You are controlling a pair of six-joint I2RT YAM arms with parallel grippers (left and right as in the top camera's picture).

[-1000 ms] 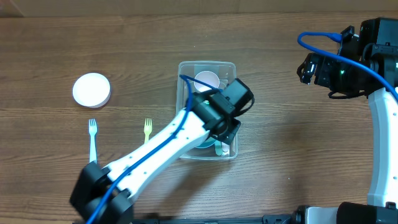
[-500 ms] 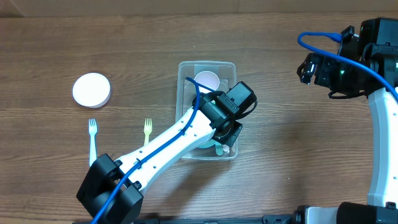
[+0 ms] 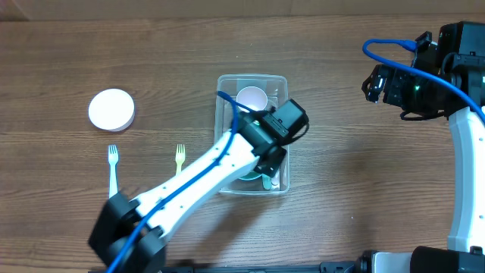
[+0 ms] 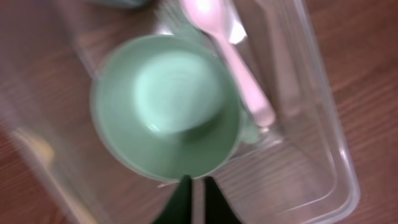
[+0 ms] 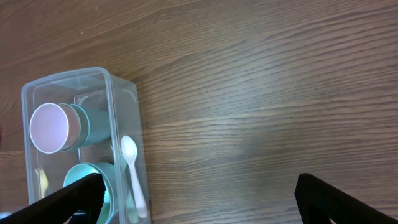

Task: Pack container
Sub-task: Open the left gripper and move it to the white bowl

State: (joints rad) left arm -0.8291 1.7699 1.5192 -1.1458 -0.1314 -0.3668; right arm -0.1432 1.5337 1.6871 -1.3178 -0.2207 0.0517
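Left jaws are drawn almost together, only a thin slit showing between their dark fingertips (image 4: 179,208), and they grip nothing. They hang over the near end of the container (image 3: 224,98), a clear tub standing open side up on the wooden worktop (image 3: 364,174), with its long axis running straight ahead of them. Right at their tips is the rim of an upright teal cup (image 4: 165,106), its mouth facing up. A pale spoon (image 4: 233,68) lies just to the cup's right along the tub wall, bowl end away from the jaws. Beyond both, at the tub's far end, a second teal cup (image 3: 252,98) shows a pale round face. Well apart on the left lie a yellow-green fork (image 3: 179,158), a pale blue fork (image 3: 113,168) and a white round dish (image 3: 111,108). The left arm (image 3: 197,178) stretches diagonally from the near corner, its wrist tipped down. Right jaws stand wide apart, fingertips (image 5: 68,200) at the edges of their view, empty, with the tub ahead and to their left. The right arm (image 3: 466,152) is held at the far right.
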